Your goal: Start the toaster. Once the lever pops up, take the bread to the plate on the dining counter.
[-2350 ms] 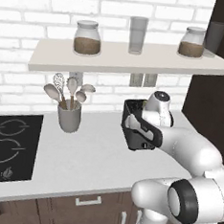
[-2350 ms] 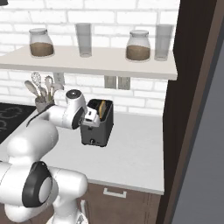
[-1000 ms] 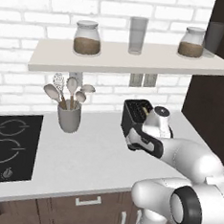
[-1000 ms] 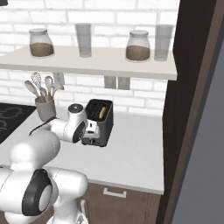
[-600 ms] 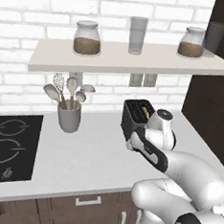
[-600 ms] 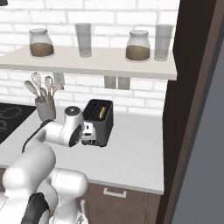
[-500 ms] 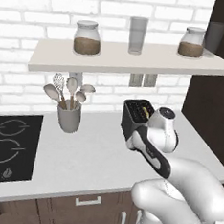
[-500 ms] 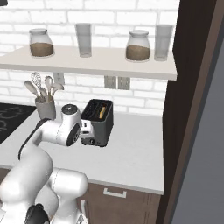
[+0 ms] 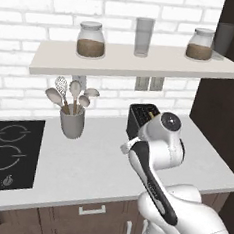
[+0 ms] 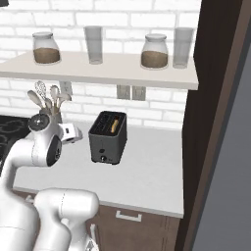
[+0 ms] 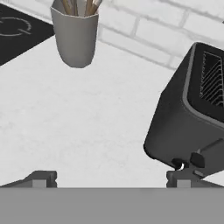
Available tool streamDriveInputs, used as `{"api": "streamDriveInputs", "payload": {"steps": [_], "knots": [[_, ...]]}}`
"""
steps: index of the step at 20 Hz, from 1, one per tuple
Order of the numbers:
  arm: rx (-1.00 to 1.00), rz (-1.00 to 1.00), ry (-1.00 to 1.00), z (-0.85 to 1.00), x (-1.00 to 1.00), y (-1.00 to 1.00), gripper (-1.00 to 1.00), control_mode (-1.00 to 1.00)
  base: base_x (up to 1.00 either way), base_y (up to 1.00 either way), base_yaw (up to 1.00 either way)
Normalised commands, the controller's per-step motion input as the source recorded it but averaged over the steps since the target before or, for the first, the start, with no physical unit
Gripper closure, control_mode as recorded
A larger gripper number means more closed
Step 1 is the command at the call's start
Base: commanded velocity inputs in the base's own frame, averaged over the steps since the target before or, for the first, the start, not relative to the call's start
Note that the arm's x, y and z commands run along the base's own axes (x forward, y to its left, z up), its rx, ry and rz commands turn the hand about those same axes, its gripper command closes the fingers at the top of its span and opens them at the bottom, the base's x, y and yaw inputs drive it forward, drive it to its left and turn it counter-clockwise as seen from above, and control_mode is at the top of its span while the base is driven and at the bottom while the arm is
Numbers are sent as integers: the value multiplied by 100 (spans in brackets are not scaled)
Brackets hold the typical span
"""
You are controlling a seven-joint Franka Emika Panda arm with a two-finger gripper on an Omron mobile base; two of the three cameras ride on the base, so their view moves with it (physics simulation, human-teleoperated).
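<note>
The white worktop (image 9: 84, 166) and everything standing on it sit as they did; both base views are framed the same, so the base has not driven. What moved is the arm (image 9: 163, 138). A couple of seconds ago its hand was up over the front end of the toaster (image 10: 108, 139). It then dropped down the narrow front face, and it has now folded low and drawn off to the toaster's left.

The toaster stands towards the back right of the worktop, under the wall socket and well apart from the cooktop (image 9: 8, 149) at the left edge. It has not shifted.

The gripper (image 11: 111, 177) hangs just above the worktop. It points along the surface between the grey utensil cup (image 11: 75, 37) and the toaster's lower front corner. Its tips stand about as wide as they go, with nothing between them.

The bread (image 10: 114, 125) is in the toaster's right-hand slot, with its pale top edge showing at the opening but lower than before.

The lever (image 11: 177, 164) shows as a small dark tab low on the front face, just beside the right fingertip (image 11: 181, 176). I cannot tell whether they touch.

The sweep down the front face looks like the press, with the hand now backing clear. If so, the toaster is probably started and the next job is to wait for the pop-up. Whether the lever has latched cannot be told from here.
</note>
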Motion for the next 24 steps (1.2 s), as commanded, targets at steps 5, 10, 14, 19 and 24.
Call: {"api": "streamDriveInputs", "payload": {"steps": [5,10,14,19,24], "knots": [[-8,0,-20,79,-32,58,-100,-100,0,0,0],[0,0,-13,54,-10,20,-100,-100,0,0,0],[7,0,-1,3,0,-9,-100,-100,0,0,0],[2,0,0,0,0,-2,-100,-100,0,0,0],[0,0,0,0,0,0,-100,-100,0,0,0]]}}
